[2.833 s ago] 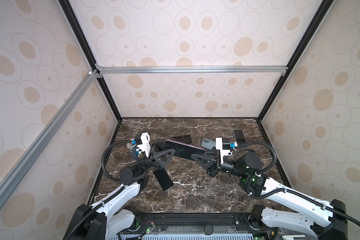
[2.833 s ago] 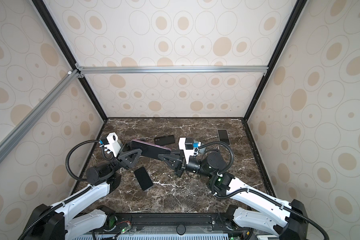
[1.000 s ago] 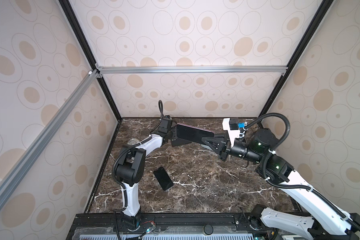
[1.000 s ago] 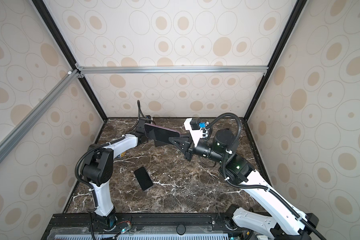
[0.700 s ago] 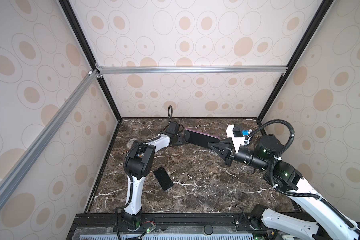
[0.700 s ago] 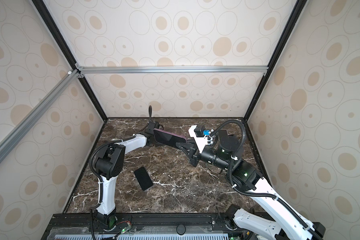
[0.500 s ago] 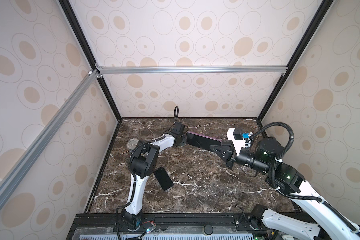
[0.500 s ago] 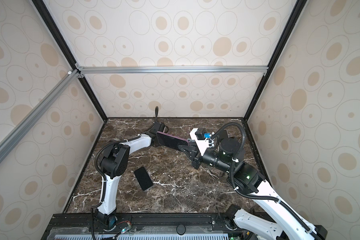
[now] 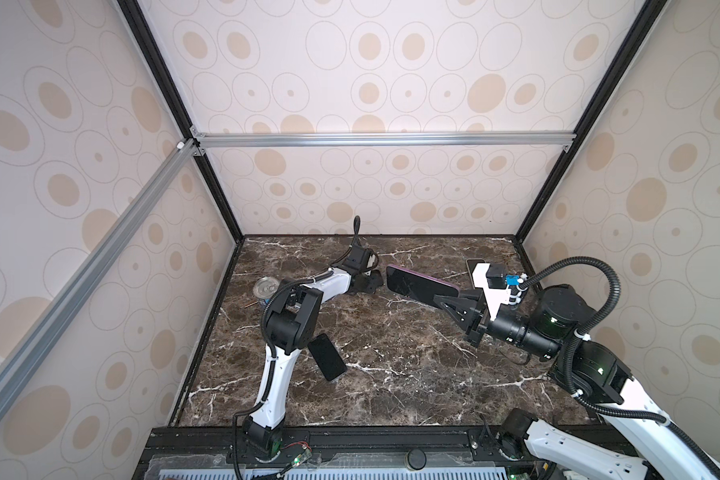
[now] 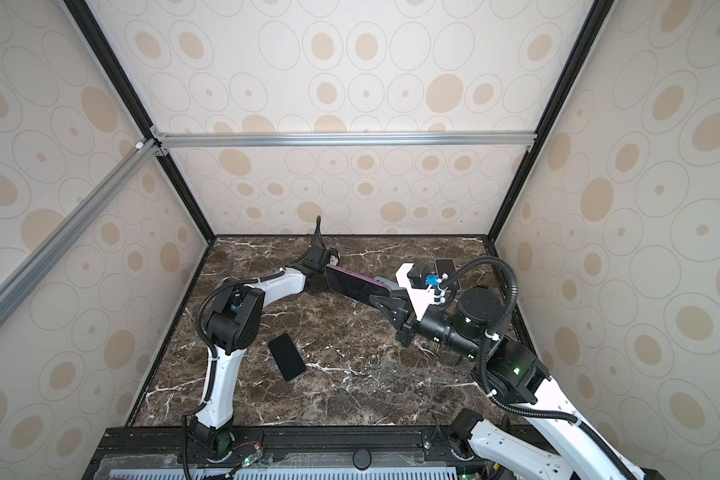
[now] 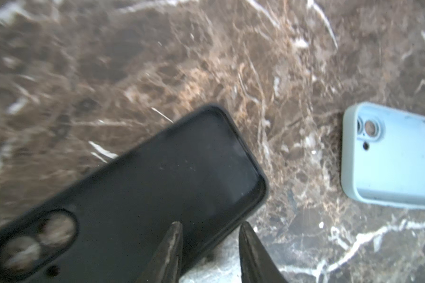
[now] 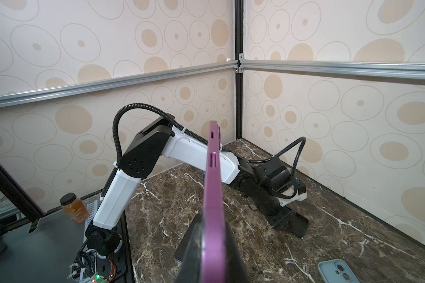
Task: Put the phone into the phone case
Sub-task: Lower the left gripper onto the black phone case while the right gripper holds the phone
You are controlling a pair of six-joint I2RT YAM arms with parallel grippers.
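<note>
My right gripper [image 9: 436, 298] is shut on a purple phone [image 9: 416, 286] with a dark screen and holds it in the air over the back middle of the marble table; in the right wrist view the phone [image 12: 214, 183] stands edge-on between the fingers. At the back of the table my left gripper [image 9: 371, 282] reaches down to a black phone case [image 11: 157, 183] that lies flat. Its jaws [image 11: 209, 224] stand partly open astride the case's long edge, one fingertip [image 11: 176, 230] over the case and one over the marble. The right wrist view shows the same case [image 12: 301, 224] under that gripper [image 12: 284, 219].
A pale blue phone case [image 11: 390, 156] lies close beside the black one. A flat black phone [image 9: 327, 357] lies near the left arm's elbow. A tin can [image 9: 265, 289] stands at the left edge, another handset [image 9: 474, 264] at the back right. Walls enclose three sides.
My left gripper slid rightward along the back onto the black case and its jaws narrowed. The right gripper carried the phone a little rightward.
</note>
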